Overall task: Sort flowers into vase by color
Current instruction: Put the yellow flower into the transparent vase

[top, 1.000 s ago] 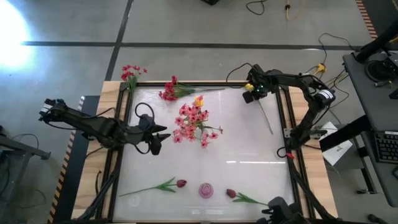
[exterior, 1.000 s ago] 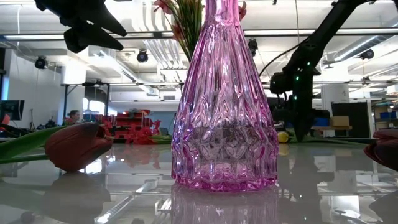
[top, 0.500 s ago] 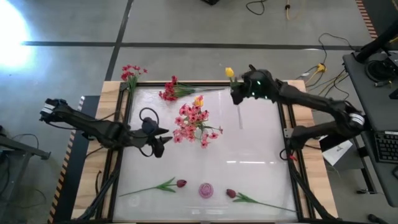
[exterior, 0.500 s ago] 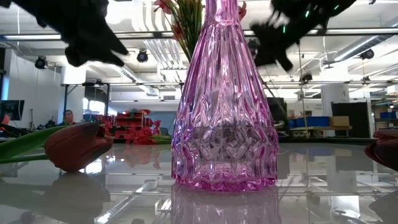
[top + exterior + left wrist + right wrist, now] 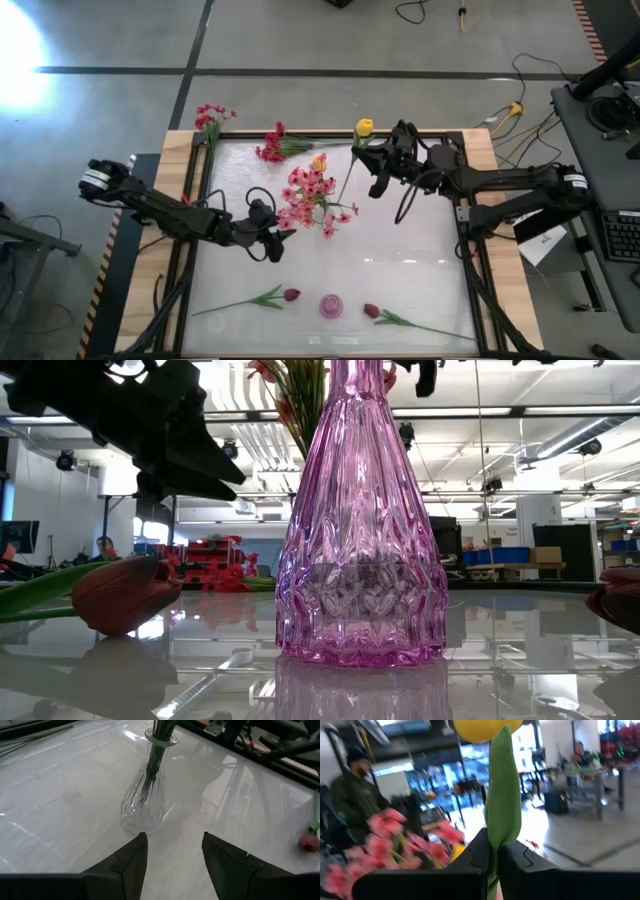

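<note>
From above, the right gripper has swung inward — its fingers clenched on a yellow tulip, beside the pink flowers. The left gripper has crept nearer. Left wrist: fingers parted before the clear vase.

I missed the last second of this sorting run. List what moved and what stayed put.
The right gripper, shut on a yellow tulip, carried it from the table's far right corner in toward the clear vase of pink flowers. The left gripper, open and empty, moved closer to that vase. The pink vase, the dark red buds beside it and the red sprays at the far edge stayed put.
</note>
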Robot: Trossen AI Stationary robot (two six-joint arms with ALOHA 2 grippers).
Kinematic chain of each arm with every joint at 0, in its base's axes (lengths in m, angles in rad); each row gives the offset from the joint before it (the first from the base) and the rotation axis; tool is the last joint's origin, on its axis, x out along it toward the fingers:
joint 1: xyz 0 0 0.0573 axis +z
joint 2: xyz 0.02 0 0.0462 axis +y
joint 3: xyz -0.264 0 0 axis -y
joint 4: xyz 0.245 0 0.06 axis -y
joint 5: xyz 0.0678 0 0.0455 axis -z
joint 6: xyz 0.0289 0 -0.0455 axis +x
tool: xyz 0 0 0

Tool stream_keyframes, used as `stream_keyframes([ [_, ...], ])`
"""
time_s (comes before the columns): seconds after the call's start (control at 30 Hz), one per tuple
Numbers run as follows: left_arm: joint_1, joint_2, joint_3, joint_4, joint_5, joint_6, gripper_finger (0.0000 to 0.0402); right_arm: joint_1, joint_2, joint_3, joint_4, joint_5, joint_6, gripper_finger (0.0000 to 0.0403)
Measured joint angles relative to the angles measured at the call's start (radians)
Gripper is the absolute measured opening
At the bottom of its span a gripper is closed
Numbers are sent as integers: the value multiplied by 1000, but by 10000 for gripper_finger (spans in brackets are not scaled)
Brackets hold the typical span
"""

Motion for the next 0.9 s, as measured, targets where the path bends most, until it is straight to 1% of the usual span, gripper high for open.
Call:
stream_keyframes([
  [0.37,63,119,0,211,0,0,175,34,108,15,159,-9,-62,13],
  [0.57,71,140,0,228,0,-4,175,34,117,15,168,-8,-99,13],
  [0.73,71,133,0,228,1,-8,175,39,128,15,167,-9,-121,13],
  [0.9,71,113,0,218,3,-17,175,50,156,15,168,-35,-140,13],
])
